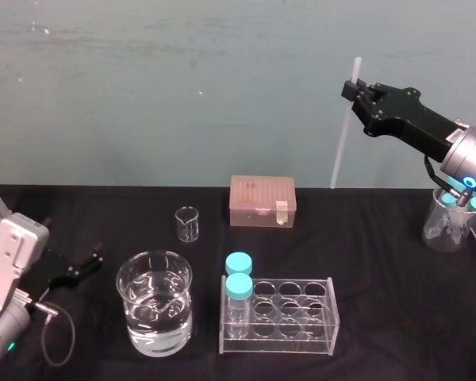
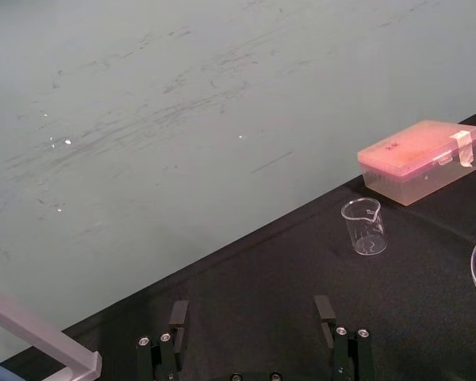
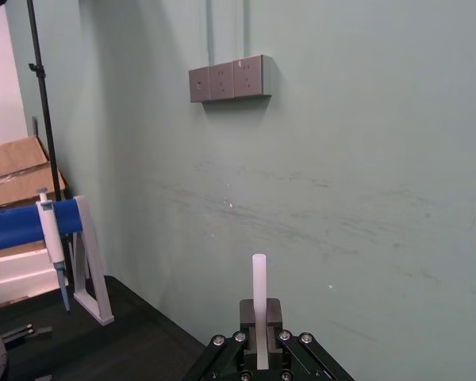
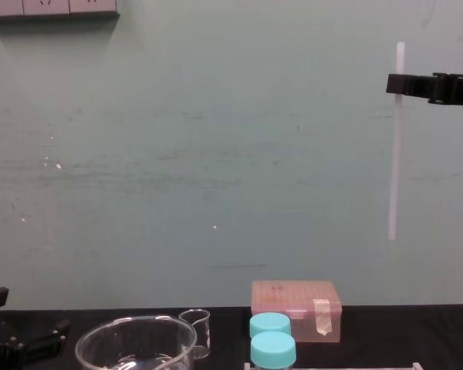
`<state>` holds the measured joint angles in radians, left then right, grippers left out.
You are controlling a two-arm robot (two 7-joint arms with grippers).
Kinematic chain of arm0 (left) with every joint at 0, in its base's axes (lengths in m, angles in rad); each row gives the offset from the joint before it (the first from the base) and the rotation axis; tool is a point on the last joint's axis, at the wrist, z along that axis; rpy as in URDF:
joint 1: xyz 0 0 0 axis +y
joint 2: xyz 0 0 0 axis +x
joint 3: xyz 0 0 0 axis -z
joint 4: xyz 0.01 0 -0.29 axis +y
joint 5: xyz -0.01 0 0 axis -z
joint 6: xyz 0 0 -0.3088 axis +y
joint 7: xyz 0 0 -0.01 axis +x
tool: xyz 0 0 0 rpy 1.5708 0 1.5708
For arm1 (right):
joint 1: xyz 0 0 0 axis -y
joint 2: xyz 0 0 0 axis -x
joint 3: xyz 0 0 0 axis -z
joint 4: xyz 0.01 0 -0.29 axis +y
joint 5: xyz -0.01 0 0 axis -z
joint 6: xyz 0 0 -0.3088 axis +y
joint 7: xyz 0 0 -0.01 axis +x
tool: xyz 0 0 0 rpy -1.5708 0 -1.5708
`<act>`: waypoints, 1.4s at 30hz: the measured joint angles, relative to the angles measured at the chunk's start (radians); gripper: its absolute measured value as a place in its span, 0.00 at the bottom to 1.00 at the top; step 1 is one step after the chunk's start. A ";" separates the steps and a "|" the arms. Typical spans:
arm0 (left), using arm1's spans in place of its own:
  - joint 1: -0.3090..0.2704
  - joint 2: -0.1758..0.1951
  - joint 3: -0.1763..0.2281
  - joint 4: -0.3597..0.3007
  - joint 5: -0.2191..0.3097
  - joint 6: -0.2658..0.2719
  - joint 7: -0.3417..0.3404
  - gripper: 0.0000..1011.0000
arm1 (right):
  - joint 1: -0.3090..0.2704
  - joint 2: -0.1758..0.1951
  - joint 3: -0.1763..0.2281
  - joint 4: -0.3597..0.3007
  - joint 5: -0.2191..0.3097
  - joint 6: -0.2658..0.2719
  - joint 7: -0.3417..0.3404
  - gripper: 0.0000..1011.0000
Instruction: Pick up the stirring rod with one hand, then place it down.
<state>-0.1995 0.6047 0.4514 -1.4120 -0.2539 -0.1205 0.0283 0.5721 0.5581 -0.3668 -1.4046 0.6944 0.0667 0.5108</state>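
Observation:
The stirring rod [image 1: 343, 135] is a long, thin, whitish rod hanging nearly upright in the air at the right, well above the black table. My right gripper [image 1: 352, 87] is shut on it near its upper end, and most of the rod hangs below the fingers. The chest view shows the rod [image 4: 396, 154] against the green wall with the right gripper [image 4: 401, 83] clamped on it. In the right wrist view the rod [image 3: 259, 305] stands up between the shut fingers. My left gripper [image 1: 86, 265] rests open, low at the table's left, nothing between its fingers [image 2: 178, 317].
On the table stand a large beaker of water [image 1: 155, 311], a small empty beaker [image 1: 188, 223], a pink lidded box [image 1: 262, 202], a clear rack [image 1: 282, 317] with two blue-capped bottles [image 1: 239, 286], and a beaker [image 1: 448, 218] under my right arm.

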 joint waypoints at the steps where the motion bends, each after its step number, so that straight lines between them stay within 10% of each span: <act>1: 0.000 0.000 0.000 0.000 0.000 0.000 0.000 0.99 | 0.000 0.000 0.000 0.000 0.000 0.000 0.000 0.07; 28: 0.000 0.000 0.000 0.000 0.000 0.000 0.000 0.99 | 0.000 0.001 0.003 -0.006 -0.001 0.000 0.003 0.07; 42: 0.000 0.000 0.000 0.000 0.000 0.000 0.000 0.99 | -0.167 0.135 0.102 -0.259 0.127 0.039 0.052 0.07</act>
<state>-0.1995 0.6047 0.4514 -1.4120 -0.2539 -0.1205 0.0283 0.4050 0.6933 -0.2648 -1.6639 0.8216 0.1056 0.5625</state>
